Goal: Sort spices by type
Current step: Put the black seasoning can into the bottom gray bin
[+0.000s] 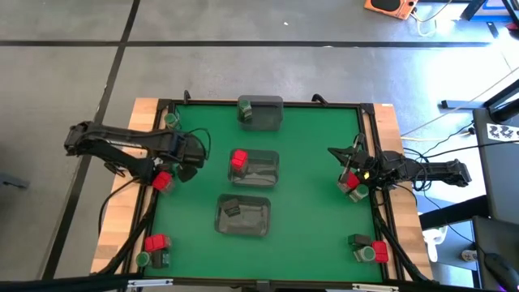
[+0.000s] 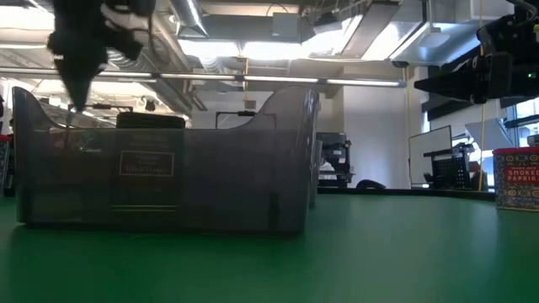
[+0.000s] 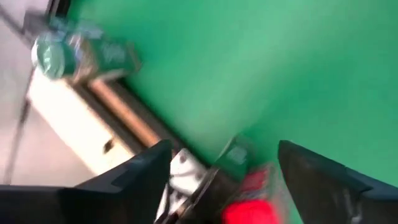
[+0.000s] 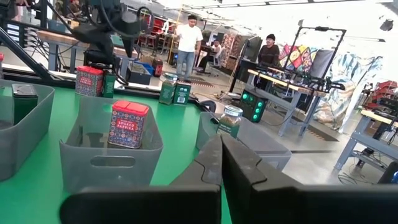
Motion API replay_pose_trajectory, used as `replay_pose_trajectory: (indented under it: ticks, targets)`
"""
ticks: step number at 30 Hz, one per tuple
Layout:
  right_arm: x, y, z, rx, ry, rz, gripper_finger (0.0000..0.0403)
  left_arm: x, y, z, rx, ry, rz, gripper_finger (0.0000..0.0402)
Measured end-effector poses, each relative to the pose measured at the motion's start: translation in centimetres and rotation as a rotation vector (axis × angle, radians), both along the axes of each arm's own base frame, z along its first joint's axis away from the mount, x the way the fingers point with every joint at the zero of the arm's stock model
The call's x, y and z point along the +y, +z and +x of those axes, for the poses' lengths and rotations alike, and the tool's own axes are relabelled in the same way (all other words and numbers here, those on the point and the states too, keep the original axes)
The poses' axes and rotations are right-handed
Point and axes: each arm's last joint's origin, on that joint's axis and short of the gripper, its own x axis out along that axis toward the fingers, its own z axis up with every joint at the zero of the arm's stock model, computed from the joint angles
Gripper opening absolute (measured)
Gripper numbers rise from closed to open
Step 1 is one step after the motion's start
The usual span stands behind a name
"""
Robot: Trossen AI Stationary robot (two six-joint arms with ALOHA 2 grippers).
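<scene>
Now we see the green table (image 1: pixel 308 162) from above, with three clear trays in its middle. The far tray (image 1: pixel 261 112) holds a green spice jar (image 1: pixel 246 111), the middle tray (image 1: pixel 258 165) holds one red spice box (image 1: pixel 238 160), and the near tray (image 1: pixel 243 216) holds two dark blocks (image 1: pixel 232 206).

The left gripper (image 1: pixel 172 169) is at the left edge of the table, above a red box (image 1: pixel 163 181) that lies at that edge. In the left wrist view its fingers (image 3: pixel 146 171) stand spread apart, and the red box (image 3: pixel 249 205) shows between them; we cannot tell if they touch it. A green-lidded jar (image 3: pixel 53 55) lies farther along the same edge in this view.

The right gripper (image 1: pixel 350 169) waits at the right edge of the table, its fingers (image 4: pixel 242 168) pressed together and holding nothing. Just beside it stands another red box (image 1: pixel 350 183).

More spices stay in the corners: a red box (image 1: pixel 154 242) with a green jar (image 1: pixel 143 259) at the near left, a red box (image 1: pixel 379 251) with a green jar (image 1: pixel 366 254) at the near right, and one green jar (image 1: pixel 170 119) at the far left
</scene>
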Motion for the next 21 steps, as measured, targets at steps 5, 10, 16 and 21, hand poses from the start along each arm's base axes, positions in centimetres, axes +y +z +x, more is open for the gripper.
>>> replay_pose_trajectory:
  ticks: [5,10,16,21]
  targets:
    - [0.0,0.0,0.0,0.0,0.0,0.0,0.0005,0.4,-1.7,-1.0,0.108,-0.008,-0.007,0.0356]
    - [0.0,0.0,0.0,-0.004,0.001,0.012,0.0005,0.4,-2.8,-1.4,0.129,0.034,-0.01,0.0379]
    - [0.0,0.1,0.0,-0.007,0.0,0.005,0.0005,0.5,-3.0,-1.1,0.074,0.092,-0.01,0.0382]
    - [0.0,0.1,0.0,-0.009,0.001,0.009,0.0005,1.0,-3.0,-1.2,0.1,0.085,-0.051,0.0382]
